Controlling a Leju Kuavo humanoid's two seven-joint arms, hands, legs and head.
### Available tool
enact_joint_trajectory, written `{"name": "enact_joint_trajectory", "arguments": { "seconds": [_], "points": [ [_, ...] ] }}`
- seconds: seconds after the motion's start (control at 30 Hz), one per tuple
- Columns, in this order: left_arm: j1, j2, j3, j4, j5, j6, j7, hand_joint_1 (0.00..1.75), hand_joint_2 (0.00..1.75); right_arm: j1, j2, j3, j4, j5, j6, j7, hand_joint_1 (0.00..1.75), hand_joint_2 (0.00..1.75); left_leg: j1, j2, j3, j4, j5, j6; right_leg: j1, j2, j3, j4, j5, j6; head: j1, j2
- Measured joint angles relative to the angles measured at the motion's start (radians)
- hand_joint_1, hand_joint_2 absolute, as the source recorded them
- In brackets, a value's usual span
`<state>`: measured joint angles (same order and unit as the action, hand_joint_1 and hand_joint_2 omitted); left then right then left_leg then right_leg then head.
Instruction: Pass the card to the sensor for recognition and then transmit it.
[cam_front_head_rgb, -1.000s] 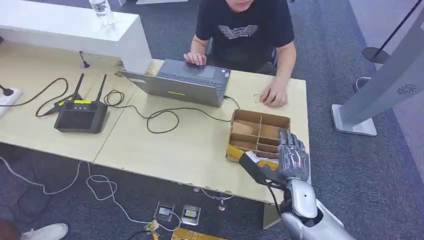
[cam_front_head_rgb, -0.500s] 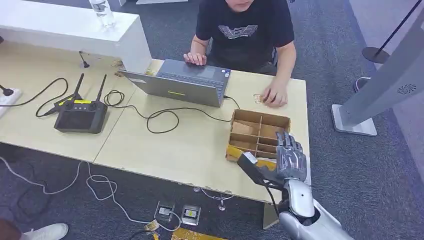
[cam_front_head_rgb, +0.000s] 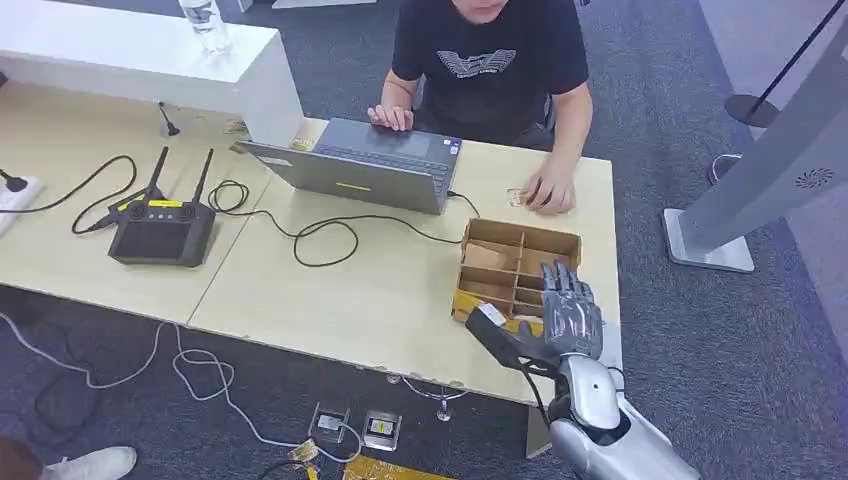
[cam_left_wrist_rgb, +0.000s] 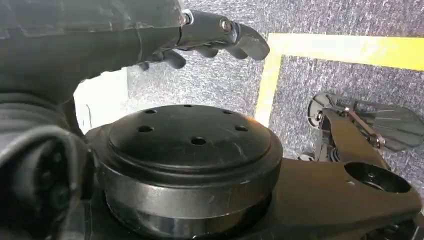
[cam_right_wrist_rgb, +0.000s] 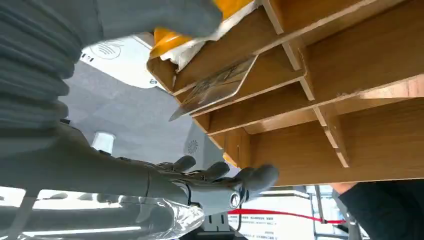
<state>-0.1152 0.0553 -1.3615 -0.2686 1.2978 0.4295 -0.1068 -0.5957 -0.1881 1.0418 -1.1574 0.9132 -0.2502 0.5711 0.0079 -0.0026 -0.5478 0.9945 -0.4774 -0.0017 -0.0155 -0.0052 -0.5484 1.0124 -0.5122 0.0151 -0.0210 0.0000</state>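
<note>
The right hand (cam_front_head_rgb: 568, 318) hovered over the near right corner of the wooden divided box (cam_front_head_rgb: 497, 240) on the table (cam_front_head_rgb: 330, 290), its fingers (cam_right_wrist_rgb: 220, 172) spread apart and holding nothing. The card (cam_right_wrist_rgb: 215, 87) stood tilted in one of the box's near compartments, just beside the hand but apart from its fingers. The left hand (cam_left_wrist_rgb: 210, 35) hung over the grey floor, fingers loosely extended and empty. A person (cam_front_head_rgb: 490, 60) sat behind a laptop (cam_front_head_rgb: 360, 165).
</note>
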Motion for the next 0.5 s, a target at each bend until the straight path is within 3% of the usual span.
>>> {"name": "enact_joint_trajectory", "arguments": {
  "seconds": [0.5],
  "points": [
    [-0.001, 0.000, 0.000, 0.000, 0.000, -0.008, 0.002, 0.00, 0.00, -0.014, 0.015, 0.013, 0.038, -0.010, -0.011, -0.021, 1.75, 1.75, 0.000, 0.000, 0.000, 0.000, 0.000, 0.000, 0.000, 0.000, 0.000, 0.000, 0.000, 0.000, 0.000, 0.000]
  ]
}}
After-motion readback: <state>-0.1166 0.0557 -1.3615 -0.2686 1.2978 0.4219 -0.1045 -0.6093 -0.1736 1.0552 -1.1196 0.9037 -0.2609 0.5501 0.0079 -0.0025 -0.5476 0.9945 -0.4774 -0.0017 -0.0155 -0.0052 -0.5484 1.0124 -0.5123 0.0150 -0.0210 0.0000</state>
